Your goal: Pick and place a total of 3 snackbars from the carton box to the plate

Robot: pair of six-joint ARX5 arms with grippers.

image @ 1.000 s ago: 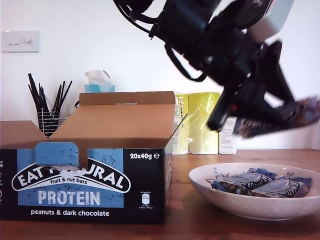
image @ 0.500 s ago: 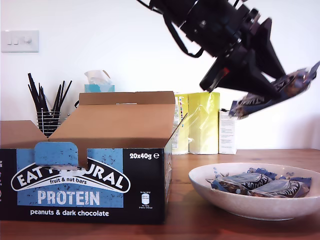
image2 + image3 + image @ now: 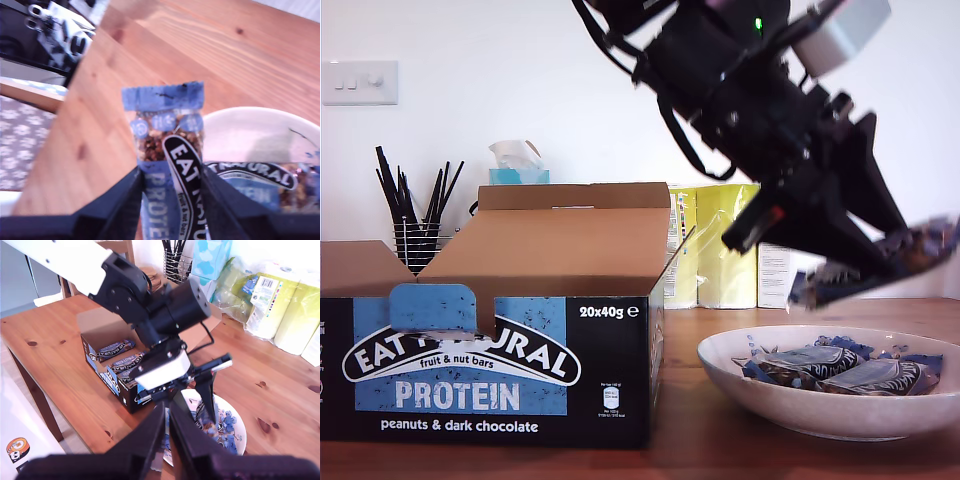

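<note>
Wooden table (image 3: 685, 425) under everything, bearing the plate (image 3: 820, 412).

Carton box (image 3: 490, 370) just beside the plate, on the exterior view's left of it, flaps open; more snackbars in the box (image 3: 117, 347) lying flat, seen from the second wrist view.

First arm (image 3: 740, 90) slanting down from above toward the plate.

Yellow packages (image 3: 720, 250) and a small white box (image 3: 775, 275) behind the plate, against the wall.

Wire holder of black sticks (image 3: 418, 215) and tissue box (image 3: 518, 165) well beyond the carton box from the plate.

Two snackbars (image 3: 800, 362) (image 3: 880, 375) resting side by side inside the plate.

Holding a third snackbar (image 3: 910, 250) in my first gripper (image 3: 875, 262), fingers clamped on its lower part with the blue crimped end sticking out; hanging above the plate, clear of the rim and of the two bars below, tilted.

Keeping my second gripper (image 3: 166, 410) high over the plate and the first arm, fingers pressed nearly together with nothing between them.
</note>
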